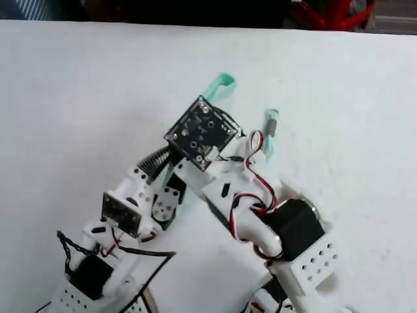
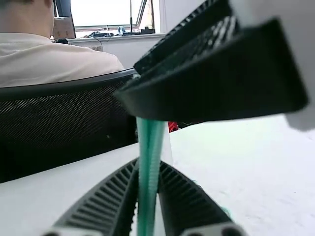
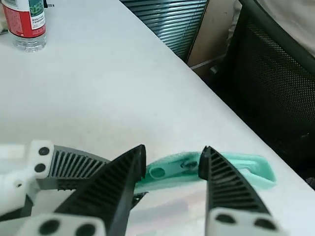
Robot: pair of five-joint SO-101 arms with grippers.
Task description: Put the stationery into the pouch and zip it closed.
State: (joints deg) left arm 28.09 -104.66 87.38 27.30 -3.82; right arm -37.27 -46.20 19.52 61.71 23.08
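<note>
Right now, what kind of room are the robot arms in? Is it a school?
Probably an office or workroom; nothing clearly says school. There is a plain white table, a black mesh office chair at its edge, and a bright window behind.

Both arms come up from the near edge of the table and lean in toward each other, so their wrists sit close together near the middle. The left arm (image 1: 120,212) is bent low. The left gripper (image 2: 148,166) has its ribbed fingers pressed together on a teal strip of the pouch (image 2: 149,140). The right arm (image 1: 290,228) angles inward with its wrist tipped forward, just beside the left one. The right gripper (image 3: 173,150) has its fingers spread apart.
</note>
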